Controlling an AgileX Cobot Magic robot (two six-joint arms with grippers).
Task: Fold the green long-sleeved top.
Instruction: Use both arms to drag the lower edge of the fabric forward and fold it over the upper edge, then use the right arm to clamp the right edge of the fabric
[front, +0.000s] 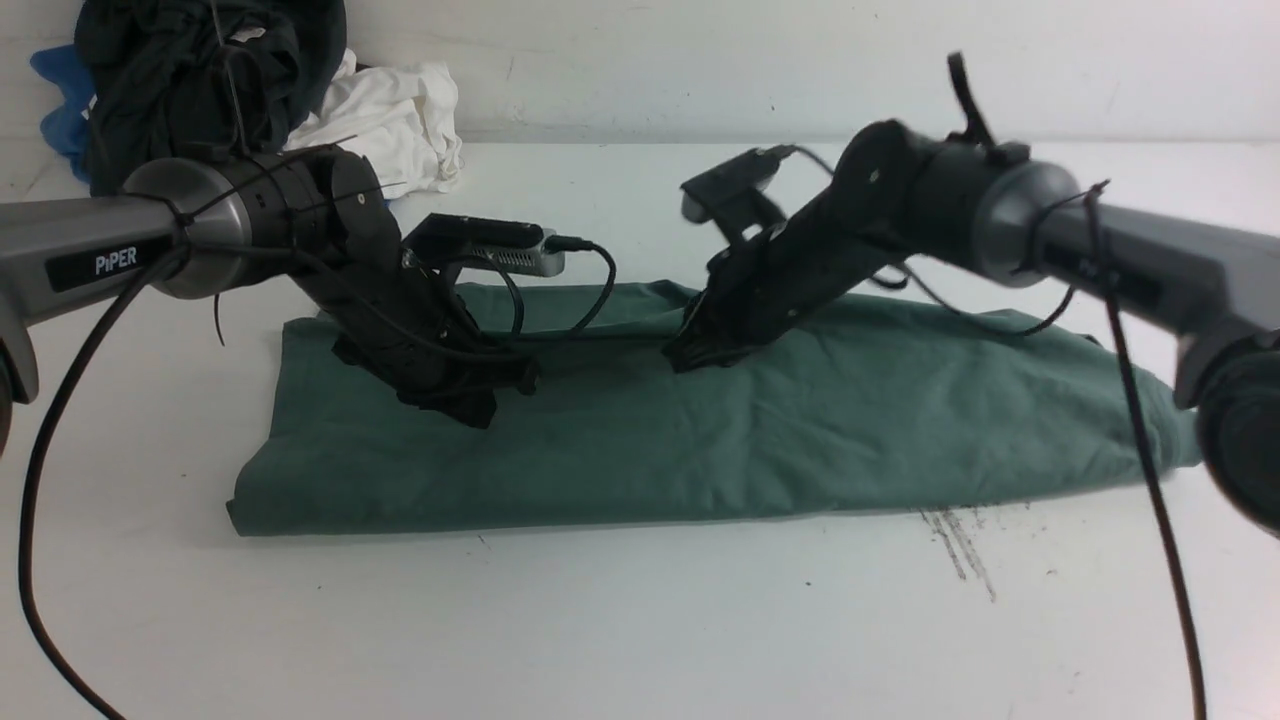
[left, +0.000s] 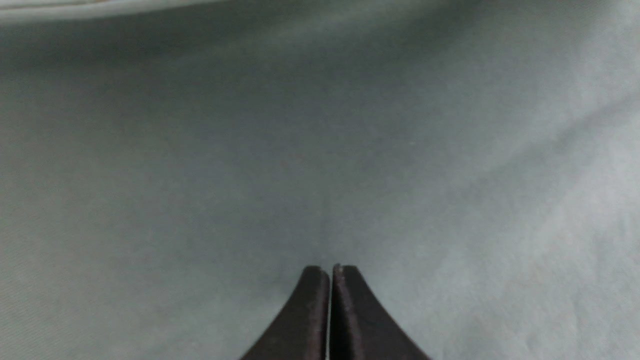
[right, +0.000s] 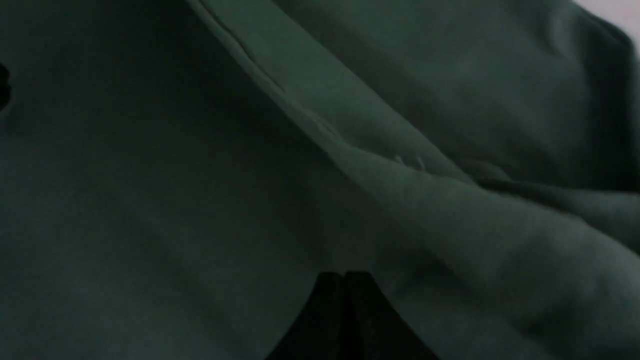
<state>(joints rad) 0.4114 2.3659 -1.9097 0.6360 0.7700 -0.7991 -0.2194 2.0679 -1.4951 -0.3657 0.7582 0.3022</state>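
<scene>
The green long-sleeved top (front: 800, 430) lies folded into a long flat band across the white table; its logo, cuffs and neck label are hidden. My left gripper (front: 500, 385) is shut and empty, its tips just over the left part of the cloth. In the left wrist view the shut gripper (left: 330, 270) points at smooth green fabric (left: 250, 150). My right gripper (front: 690, 352) is shut and empty, tips moving just above the cloth near its far edge at the middle. In the right wrist view the shut gripper (right: 344, 275) faces a raised fold of the top (right: 400, 185).
A pile of black (front: 200, 70), white (front: 390, 120) and blue (front: 60, 90) garments sits at the table's back left corner by the wall. Dark scuff marks (front: 960, 545) lie on the table in front of the top. Cables hang from both arms.
</scene>
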